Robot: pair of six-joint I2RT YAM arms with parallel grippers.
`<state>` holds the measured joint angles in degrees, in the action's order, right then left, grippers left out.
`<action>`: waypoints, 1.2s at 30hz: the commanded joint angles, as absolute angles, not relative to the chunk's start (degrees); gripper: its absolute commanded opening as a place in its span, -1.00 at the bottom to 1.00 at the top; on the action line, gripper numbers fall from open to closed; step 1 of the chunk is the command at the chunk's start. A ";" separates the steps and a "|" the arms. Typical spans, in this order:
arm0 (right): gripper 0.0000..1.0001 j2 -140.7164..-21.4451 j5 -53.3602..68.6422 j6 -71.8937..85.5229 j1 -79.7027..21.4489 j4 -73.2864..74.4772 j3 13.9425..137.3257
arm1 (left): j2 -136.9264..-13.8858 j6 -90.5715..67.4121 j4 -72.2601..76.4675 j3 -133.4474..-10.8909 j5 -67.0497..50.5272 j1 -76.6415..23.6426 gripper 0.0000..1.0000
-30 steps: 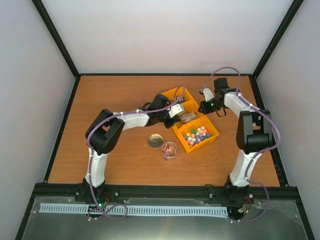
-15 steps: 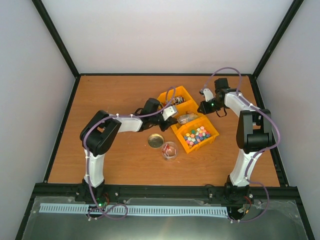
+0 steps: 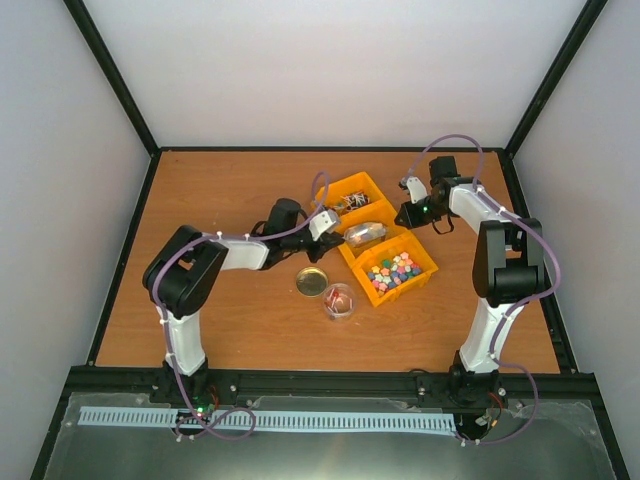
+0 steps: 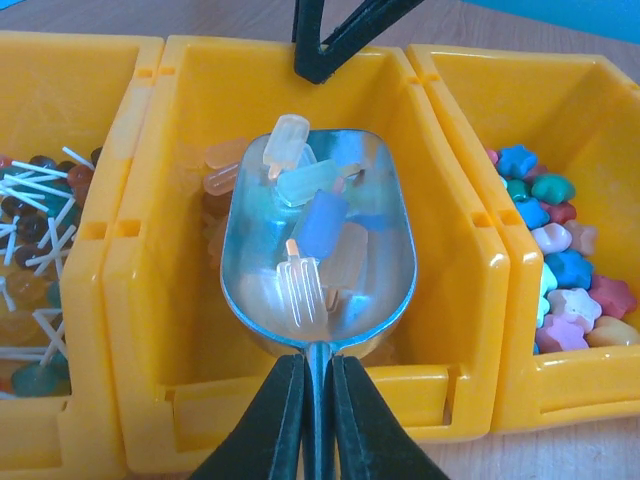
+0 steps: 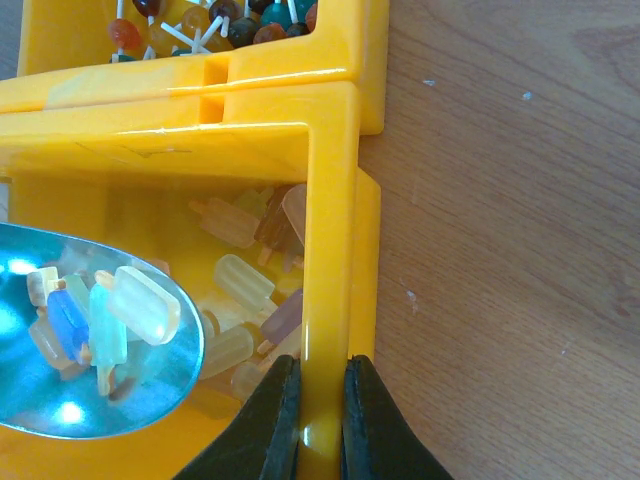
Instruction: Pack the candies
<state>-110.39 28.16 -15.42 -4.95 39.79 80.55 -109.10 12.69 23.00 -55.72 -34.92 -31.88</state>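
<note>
My left gripper (image 4: 318, 405) is shut on the handle of a metal scoop (image 4: 318, 250). The scoop holds several small popsicle-shaped candies (image 4: 322, 215) in pale yellow, blue and orange. It hovers over the middle yellow bin (image 4: 150, 260), where more of these candies (image 5: 243, 280) lie. In the top view the left gripper (image 3: 333, 226) is just left of the bins, with the scoop (image 3: 363, 234) over them. My right gripper (image 5: 320, 400) is shut on the middle bin's wall (image 5: 330, 200); in the top view the right gripper (image 3: 408, 214) is at the bins' right side.
A small clear jar (image 3: 339, 300) with reddish pieces stands in front of the bins, with a round gold lid (image 3: 311, 281) beside it. One outer bin holds coloured star candies (image 4: 560, 260). The other holds lollipops (image 4: 40, 240).
My left arm has drawn back to the left, carrying the loaded scoop from deep in the middle bin toward its left side. The right arm has not moved.
</note>
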 commanded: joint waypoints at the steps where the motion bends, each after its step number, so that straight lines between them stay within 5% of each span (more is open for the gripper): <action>1: -0.94 -112.51 27.76 -16.39 -5.10 41.57 79.69 | -106.51 12.64 28.74 -54.49 -37.48 -31.39 -0.98; 13: -0.95 -112.42 28.14 -16.75 -5.10 41.72 79.72 | -101.77 9.71 27.17 -54.50 -43.05 -27.33 -0.98; 36: -0.94 -112.02 30.48 -18.18 -5.10 42.20 79.51 | -72.01 37.79 -24.41 -50.72 -60.00 -19.58 -0.99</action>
<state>-110.41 28.97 -16.40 -4.82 39.86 80.55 -75.24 26.09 -10.09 -51.48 -55.57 -21.10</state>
